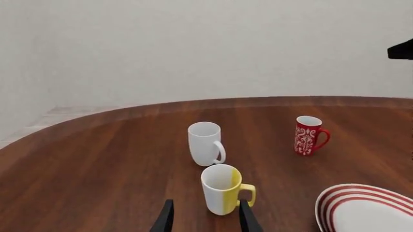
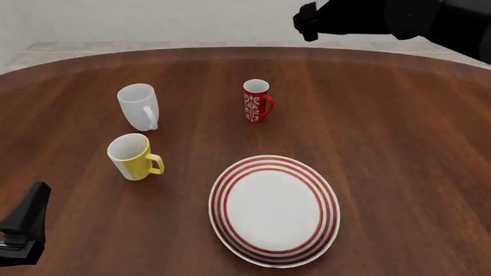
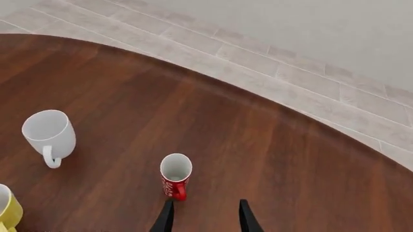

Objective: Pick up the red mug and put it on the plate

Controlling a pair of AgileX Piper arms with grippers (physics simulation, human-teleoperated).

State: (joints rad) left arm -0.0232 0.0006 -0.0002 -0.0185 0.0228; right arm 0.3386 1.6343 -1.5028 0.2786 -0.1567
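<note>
**Red mug still standing free, and a slim target is easy to knock over**

Red with a white floral pattern, the red mug [image 2: 257, 100] stands upright on the table [image 2: 399, 149], toward the far edge and about mid-width, handle turned toward the table's right edge. Nothing touches it. The plate [image 2: 275, 210] lies near the near edge, well apart from it.

My right gripper [image 3: 203, 217] hangs high above the far part of the table, fingers [image 3: 166, 216] parted and empty; in its wrist view the mug sits just off one fingertip rather than between the two. If I descend from here without centring, I judge one finger could land on the rim or clip the handle and tip the mug, since it is tall and narrow. Closing across the handle instead of the body would likely twist it in the grip.

My left gripper [image 1: 205, 217] is low by the near left corner, fingers likewise apart and holding nothing, with the yellow mug [image 2: 133, 156] close ahead of them; a stray move there could shove it. The white mug [image 2: 139, 106] stands toward the far left, beyond the yellow one.
</note>
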